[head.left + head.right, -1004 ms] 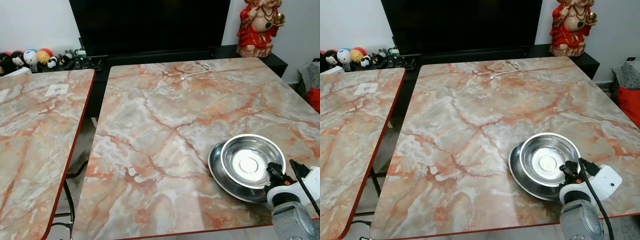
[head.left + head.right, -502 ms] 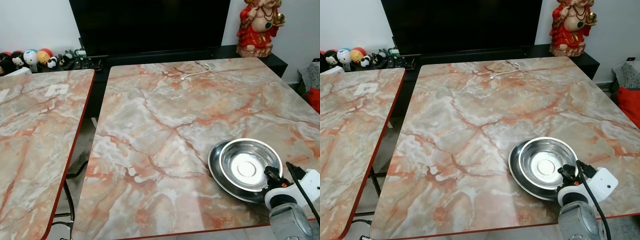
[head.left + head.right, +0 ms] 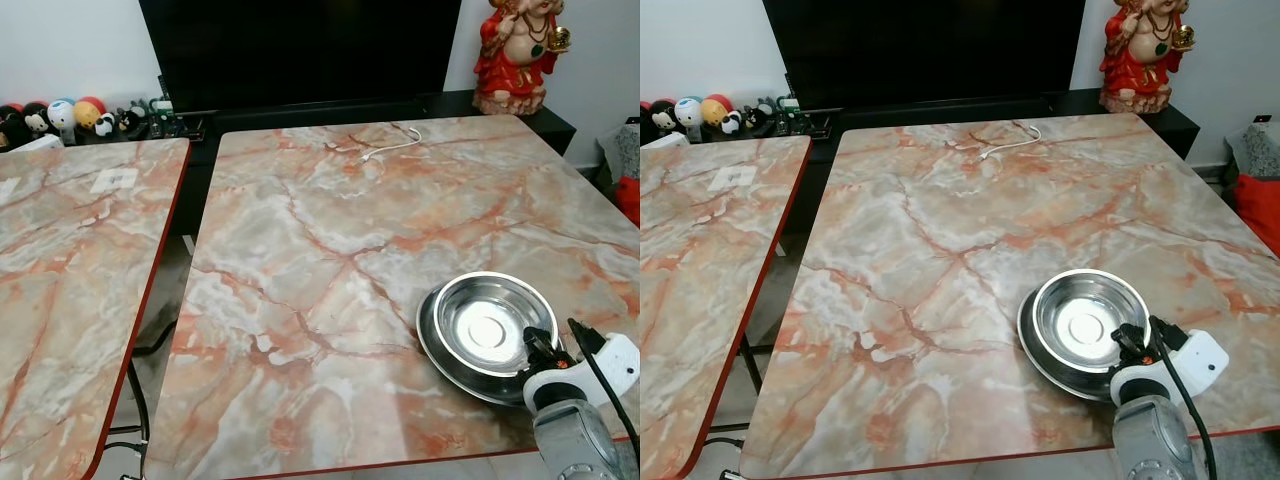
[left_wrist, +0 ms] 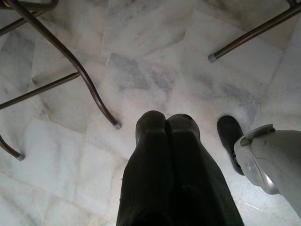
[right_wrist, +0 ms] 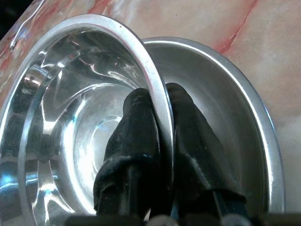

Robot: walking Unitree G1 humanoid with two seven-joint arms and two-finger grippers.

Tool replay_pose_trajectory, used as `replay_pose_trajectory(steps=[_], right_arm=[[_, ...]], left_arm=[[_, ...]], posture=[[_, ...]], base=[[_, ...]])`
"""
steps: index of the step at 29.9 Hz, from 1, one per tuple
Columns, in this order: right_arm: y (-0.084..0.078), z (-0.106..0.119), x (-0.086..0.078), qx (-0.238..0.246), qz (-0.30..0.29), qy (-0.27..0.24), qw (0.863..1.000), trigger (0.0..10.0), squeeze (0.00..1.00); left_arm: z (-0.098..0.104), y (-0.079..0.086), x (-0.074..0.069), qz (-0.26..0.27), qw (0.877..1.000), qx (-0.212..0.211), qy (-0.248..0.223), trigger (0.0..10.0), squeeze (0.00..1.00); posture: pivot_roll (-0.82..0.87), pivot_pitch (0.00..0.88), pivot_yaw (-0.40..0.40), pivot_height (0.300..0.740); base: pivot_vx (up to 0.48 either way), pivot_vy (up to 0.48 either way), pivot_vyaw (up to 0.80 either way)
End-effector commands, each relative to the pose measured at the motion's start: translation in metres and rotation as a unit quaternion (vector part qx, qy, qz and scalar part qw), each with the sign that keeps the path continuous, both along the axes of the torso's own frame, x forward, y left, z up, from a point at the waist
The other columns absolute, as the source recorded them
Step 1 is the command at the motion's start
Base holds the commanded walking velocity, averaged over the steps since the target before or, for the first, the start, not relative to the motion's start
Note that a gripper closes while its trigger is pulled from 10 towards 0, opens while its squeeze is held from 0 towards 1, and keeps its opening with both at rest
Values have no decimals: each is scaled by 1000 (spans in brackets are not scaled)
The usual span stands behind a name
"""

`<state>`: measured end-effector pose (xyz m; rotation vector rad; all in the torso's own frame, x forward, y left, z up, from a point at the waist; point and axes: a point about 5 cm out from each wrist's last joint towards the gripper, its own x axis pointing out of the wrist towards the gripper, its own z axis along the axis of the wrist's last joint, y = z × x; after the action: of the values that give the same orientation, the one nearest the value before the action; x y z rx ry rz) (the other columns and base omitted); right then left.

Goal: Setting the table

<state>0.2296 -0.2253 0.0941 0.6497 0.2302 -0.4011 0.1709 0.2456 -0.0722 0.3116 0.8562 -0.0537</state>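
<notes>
Right gripper (image 5: 162, 117) pinching rim of shiny round steel bowl (image 3: 1080, 322), one finger inside, one outside; bowl sits in wider steel plate (image 5: 235, 113) beneath, on marble-patterned table (image 3: 940, 230). Left gripper (image 4: 167, 129) pressed together, over floor

The worktop (image 3: 330, 250) is a slab of pink and grey marble pattern with a red edge. Near its front right corner lies a steel plate (image 3: 440, 345), and a steel bowl (image 3: 485, 320) sits in it. A white cable (image 3: 390, 148) lies near the far edge. A second worktop (image 3: 70, 260) of the same pattern stands to the left, apart by a gap, with a white card (image 3: 113, 180) on it.
</notes>
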Motion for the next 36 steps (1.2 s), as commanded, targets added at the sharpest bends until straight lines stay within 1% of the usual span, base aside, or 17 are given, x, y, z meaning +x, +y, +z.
replay_pose_trajectory(steps=[1,2,3,4,5,6,7,9,10,11,18,28,29,30,31,32,36], right_arm=[[-1,3,3,-1,-3,-8,1000,10000,227],[0,3,3,-1,-2,-8,1000,10000,227],[0,3,3,0,-1,-8,1000,10000,306],[0,3,3,0,0,-8,1000,10000,306],[1,2,4,0,6,-5,1000,10000,984],[2,1,4,0,10,-3,1000,10000,984],[3,1,4,-2,11,-2,1000,10000,953],[3,1,4,-1,10,-1,1000,10000,608],[3,0,4,-2,9,0,1000,10000,392],[3,0,5,-2,9,1,1000,10000,0],[2,0,5,-1,8,1,1000,10000,0],[3,0,1,-6,14,7,1000,10000,0],[3,1,1,-6,14,6,1000,10000,39],[3,1,1,-6,14,6,1000,10000,39],[4,2,1,-6,17,5,1000,10000,878],[5,4,1,-7,23,4,1000,10000,1000],[4,5,-1,-14,13,9,1000,10000,1000]], left_arm=[[1,3,0,-1,1000,4,3,10000,0],[1,3,0,-1,1000,4,3,10000,0],[1,3,0,0,1000,3,3,10000,0],[1,3,0,0,1000,3,2,10000,0],[1,3,0,0,1000,3,2,10000,0],[1,3,0,0,1000,3,2,10000,0],[1,3,0,0,1000,3,2,10000,0],[1,4,0,1,1000,3,2,10000,0],[1,4,0,1,1000,3,2,10000,0],[1,4,-1,1,1000,3,2,10000,0],[1,4,-1,3,1000,4,1,10000,0],[1,6,-2,5,1000,4,3,10000,0],[1,6,-2,6,1000,4,3,10000,0],[1,6,-2,6,1000,4,3,10000,0],[1,6,-2,6,1000,4,3,10000,0],[1,6,-2,6,1000,4,4,10000,0],[1,6,-2,8,1000,4,4,10000,0]], posture=[[-17,0,29,740],[-15,0,28,740],[-15,0,28,740],[-15,0,28,740],[-14,0,29,740],[-14,0,29,740],[-14,0,29,740],[-13,0,30,740],[-13,0,30,740],[-13,0,30,740],[-13,0,30,740],[-12,1,24,740],[-12,1,24,740],[-12,1,24,740],[-14,1,24,740],[-14,1,24,740],[-15,2,24,740]], base=[[0,0,0],[0,0,0],[0,0,0],[0,0,0],[0,0,0],[0,0,0],[0,0,0],[0,0,0],[0,0,0],[0,0,0],[0,0,0],[0,0,0],[0,0,0],[0,0,0],[0,0,0],[0,0,0],[0,0,0]])
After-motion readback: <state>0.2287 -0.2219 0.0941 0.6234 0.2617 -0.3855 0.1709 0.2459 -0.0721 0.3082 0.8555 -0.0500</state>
